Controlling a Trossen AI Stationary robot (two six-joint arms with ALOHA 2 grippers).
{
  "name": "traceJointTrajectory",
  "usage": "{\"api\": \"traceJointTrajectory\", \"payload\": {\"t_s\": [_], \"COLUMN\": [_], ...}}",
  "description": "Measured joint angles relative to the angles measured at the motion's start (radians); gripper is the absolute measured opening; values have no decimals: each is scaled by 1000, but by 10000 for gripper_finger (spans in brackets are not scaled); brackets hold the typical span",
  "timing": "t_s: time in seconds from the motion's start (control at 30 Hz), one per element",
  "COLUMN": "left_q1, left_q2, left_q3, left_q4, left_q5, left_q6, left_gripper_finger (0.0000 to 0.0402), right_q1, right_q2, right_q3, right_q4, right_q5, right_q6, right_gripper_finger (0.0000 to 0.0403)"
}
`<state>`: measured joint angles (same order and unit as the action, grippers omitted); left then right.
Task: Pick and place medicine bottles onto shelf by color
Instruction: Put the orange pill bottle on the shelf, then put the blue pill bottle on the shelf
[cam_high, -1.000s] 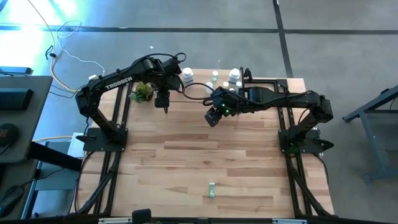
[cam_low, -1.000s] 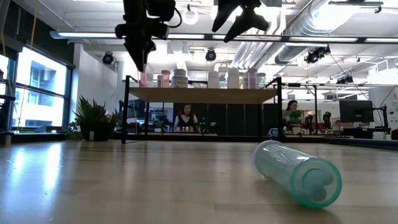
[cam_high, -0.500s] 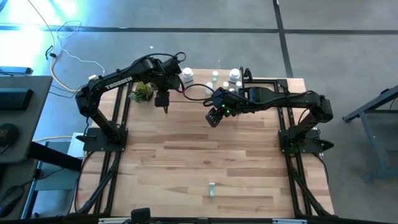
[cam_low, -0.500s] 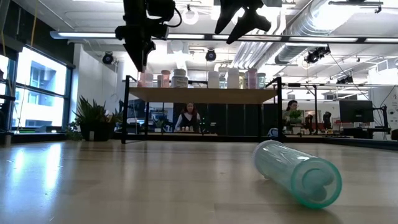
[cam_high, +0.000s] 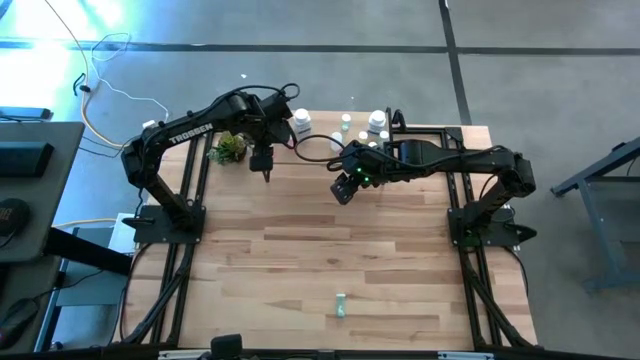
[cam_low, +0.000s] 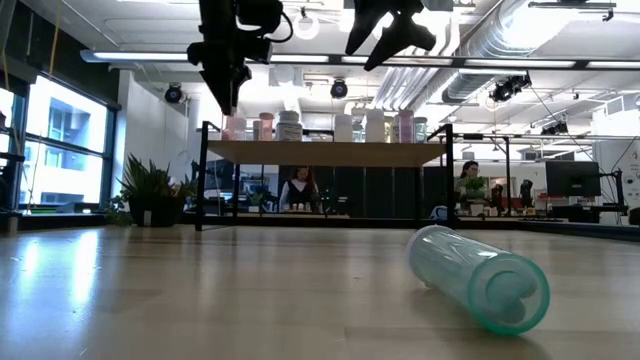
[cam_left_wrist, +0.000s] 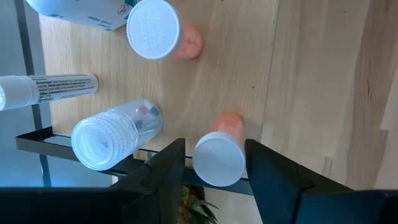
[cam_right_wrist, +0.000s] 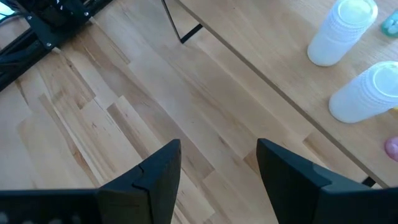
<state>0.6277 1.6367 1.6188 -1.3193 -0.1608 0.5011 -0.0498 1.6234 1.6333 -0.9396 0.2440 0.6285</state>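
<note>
Medicine bottles: you have one green bottle (cam_low: 478, 277) lying on its side at the table's (cam_high: 300, 250) 6 o'clock edge; the others stand on the shelf (cam_low: 325, 150) at 12 o'clock.
Left gripper (cam_left_wrist: 214, 171): your fingers are apart around a pink bottle (cam_left_wrist: 221, 152) on the shelf.
Right gripper (cam_right_wrist: 217, 162): half open, empty, above bare table beside the shelf.

Pale matt wood forms the shelf (cam_left_wrist: 298, 74); a pink translucent plastic bottle (cam_left_wrist: 219, 155) wears a ribbed white cap.
</note>
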Motion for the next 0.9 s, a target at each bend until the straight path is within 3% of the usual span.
{"api": "traceJointTrajectory", "payload": {"t_s": [0.63, 0.9], "left_q1": [0, -9], "left_q2": [-1, -13], "left_q3": [133, 164], "left_q4": [-16, -46], "left_q5": [-33, 31], "left_q6": [-31, -66], "left_gripper_finger": [157, 157], "right_q1": [0, 28], "right_q2": [0, 0], "right_q3": [0, 0], "right_q4": [-25, -59], "right_q5": [-13, -80], "right_q6": [89, 182], "right_gripper_finger": [201, 201]}}
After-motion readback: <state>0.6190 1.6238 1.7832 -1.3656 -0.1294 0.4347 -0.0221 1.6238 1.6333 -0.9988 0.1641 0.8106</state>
